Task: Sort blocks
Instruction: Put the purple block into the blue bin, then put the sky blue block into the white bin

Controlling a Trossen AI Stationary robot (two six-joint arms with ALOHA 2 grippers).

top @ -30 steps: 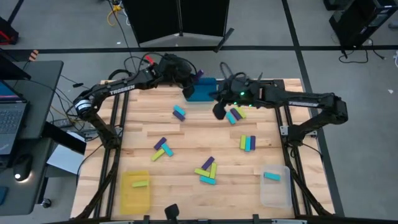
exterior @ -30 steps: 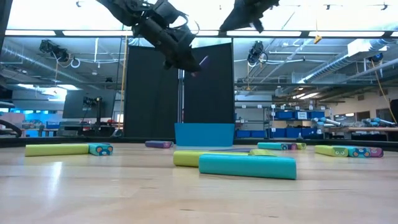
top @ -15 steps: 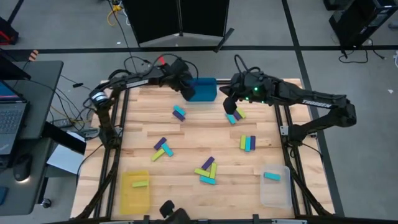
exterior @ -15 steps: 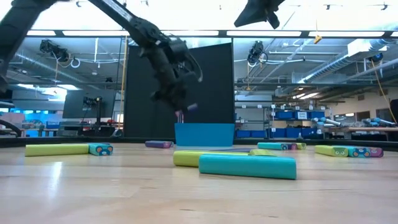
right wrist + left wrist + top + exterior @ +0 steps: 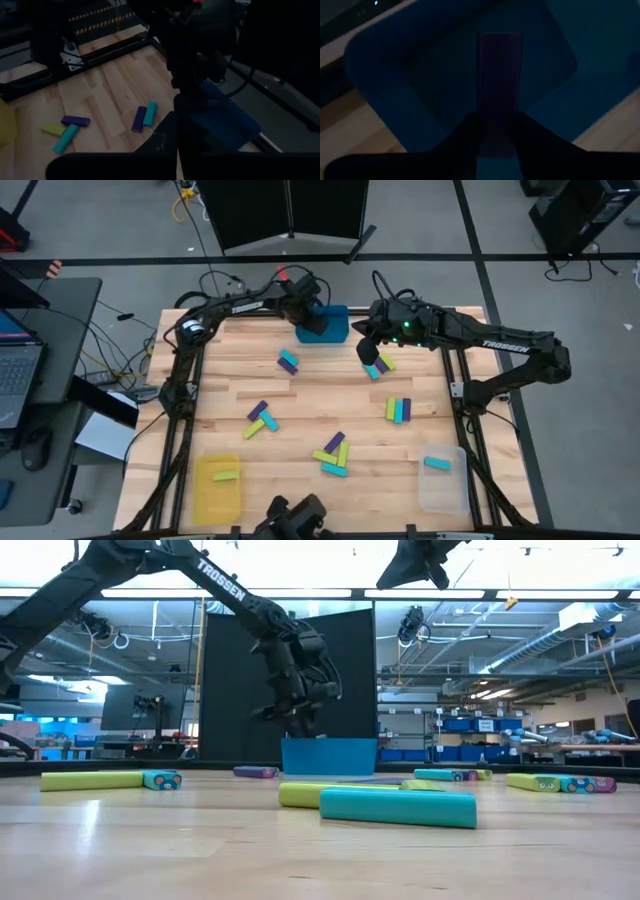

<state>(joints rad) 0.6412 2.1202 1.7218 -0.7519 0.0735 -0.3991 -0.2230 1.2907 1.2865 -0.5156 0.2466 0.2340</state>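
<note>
The left claw [image 5: 308, 298] is over the blue bin [image 5: 331, 328] at the far edge of the table [image 5: 220, 370]. Its two dark fingers [image 5: 470, 131] pinch a purple block [image 5: 500, 75], which hangs inside the bin's opening. The bin is a smooth plastic box with straight walls.

The right claw [image 5: 366, 352] hangs above the table near the bin, with its fingers shut and nothing between them. Just under it lie a cyan block [image 5: 371, 370] and a few more bars side by side.

The rest of the blocks are small smooth bars with square ends, in purple, lime and cyan. They lie flat on the table, which is made of pale wood planks. A purple and cyan pair [image 5: 288, 361] sits between the bin and the middle of the table. Another small pile [image 5: 262, 418] lies on the left side, and a crossed pile [image 5: 334, 454] lies near the front. Three bars [image 5: 398, 410] lie in a neat row on the right.

At the front left is a yellow bin [image 5: 205, 498] with one lime block [image 5: 225, 475] in it. At the front right is a clear bin [image 5: 443, 492] with one cyan bar [image 5: 436, 463] in it.
</note>
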